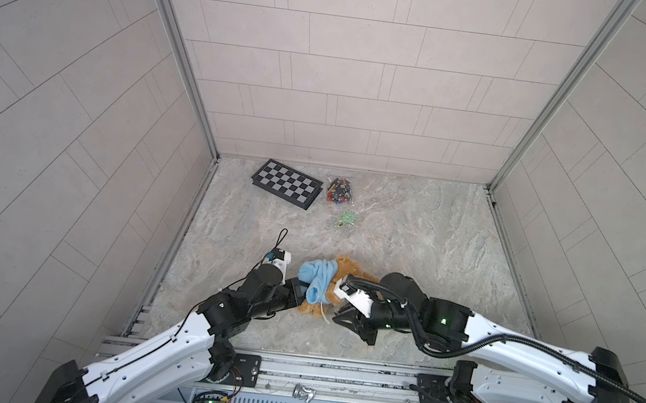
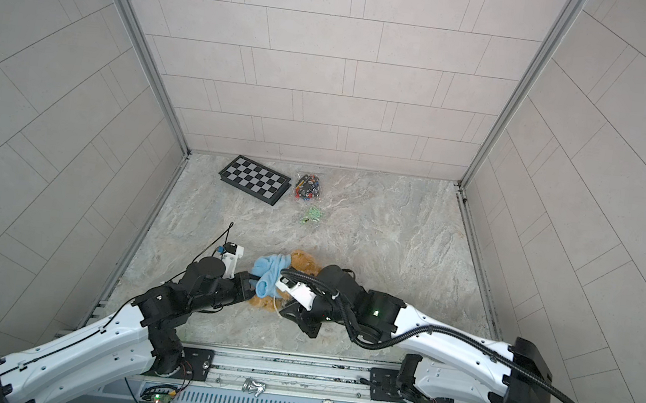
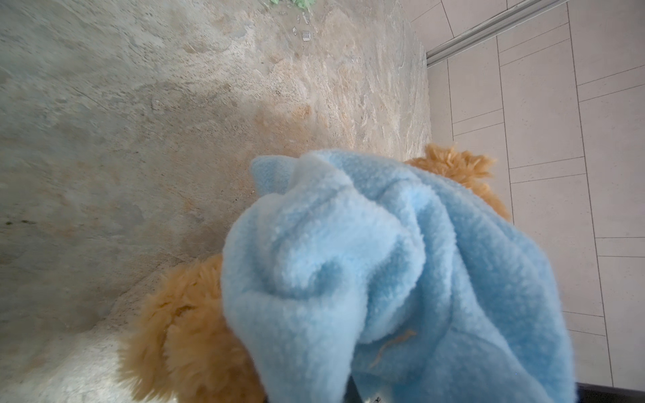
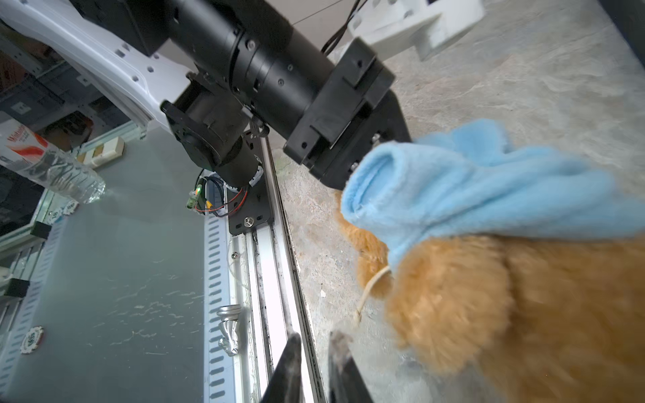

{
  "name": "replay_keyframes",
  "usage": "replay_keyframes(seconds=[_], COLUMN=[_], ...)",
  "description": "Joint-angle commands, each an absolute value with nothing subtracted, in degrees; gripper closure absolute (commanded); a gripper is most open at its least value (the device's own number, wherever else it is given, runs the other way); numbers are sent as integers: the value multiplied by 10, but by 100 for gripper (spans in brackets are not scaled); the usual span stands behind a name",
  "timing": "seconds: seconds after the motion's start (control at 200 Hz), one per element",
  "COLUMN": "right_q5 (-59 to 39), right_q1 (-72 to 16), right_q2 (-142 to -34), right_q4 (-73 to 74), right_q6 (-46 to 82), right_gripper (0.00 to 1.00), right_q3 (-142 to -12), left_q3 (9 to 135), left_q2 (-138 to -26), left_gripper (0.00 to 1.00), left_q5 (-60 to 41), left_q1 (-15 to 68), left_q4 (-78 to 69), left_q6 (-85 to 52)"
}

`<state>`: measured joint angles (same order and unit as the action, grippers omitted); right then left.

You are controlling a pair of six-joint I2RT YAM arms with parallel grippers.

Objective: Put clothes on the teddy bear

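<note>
The golden-brown teddy bear (image 1: 348, 266) (image 2: 302, 260) lies on the marbled table between my two arms. A light blue hoodie (image 1: 318, 275) (image 2: 271, 270) is draped across its middle. My left gripper (image 1: 301, 285) (image 2: 254, 279) is shut on the hoodie's edge; the right wrist view shows its fingers (image 4: 391, 139) buried in the hoodie (image 4: 471, 195). In the left wrist view the hoodie (image 3: 384, 261) hides the jaws, with bear fur (image 3: 181, 335) beside it. My right gripper (image 1: 337, 318) (image 2: 284, 313) (image 4: 316, 336) hovers by the bear (image 4: 506, 307), jaws slightly apart and empty. A cream string (image 4: 370, 289) hangs from the hoodie.
A folded chessboard (image 1: 286, 183) sits at the back left. Beside it are a clear bag of small coloured pieces (image 1: 340, 191) and some green bits (image 1: 346, 217). The metal front rail (image 1: 333, 373) runs close behind the right gripper. A water bottle (image 4: 52, 167) lies beyond the rail.
</note>
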<state>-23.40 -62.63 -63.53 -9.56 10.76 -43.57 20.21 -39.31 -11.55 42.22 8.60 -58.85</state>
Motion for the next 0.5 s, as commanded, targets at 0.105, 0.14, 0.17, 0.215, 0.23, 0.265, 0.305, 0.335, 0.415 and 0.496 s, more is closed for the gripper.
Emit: replay_keyframes(seconds=[0.105,0.14,0.17,0.215,0.23,0.265,0.305,0.335,0.415,0.496], right_q5=[-108,-90,-78,-65,-60,-49,-38,-35,-32,-35], right_q1=[-629,-628,-626,-620,-619,-616,-612,-608,-596,-586], right_q2=[-667,-672,-678,-685,-687,-689,-689,-687,-675,-655], right_q4=[-40,-38,-39,-36,-34,-30,-23,-16,7,43], right_q6=[138,141,144,150,153,161,172,179,202,224], right_gripper=[60,59,59,60,61,65,71,76,87,94], right_q3=[-448,-448,-450,-450,-450,-448,-444,-439,-420,-391], left_q3=[209,208,207,207,207,206,204,203,195,189], left_q2=[-377,-377,-378,-377,-377,-375,-372,-371,-365,-366], left_gripper=[100,100,100,100,100,100,100,100,100,100], left_q5=[-128,-131,-133,-135,-136,-137,-138,-138,-144,-154], left_q1=[419,420,419,420,419,420,419,419,419,419], left_q4=[57,54,52,51,52,52,53,52,42,28], left_q6=[-598,-597,-597,-595,-594,-592,-591,-590,-588,-587])
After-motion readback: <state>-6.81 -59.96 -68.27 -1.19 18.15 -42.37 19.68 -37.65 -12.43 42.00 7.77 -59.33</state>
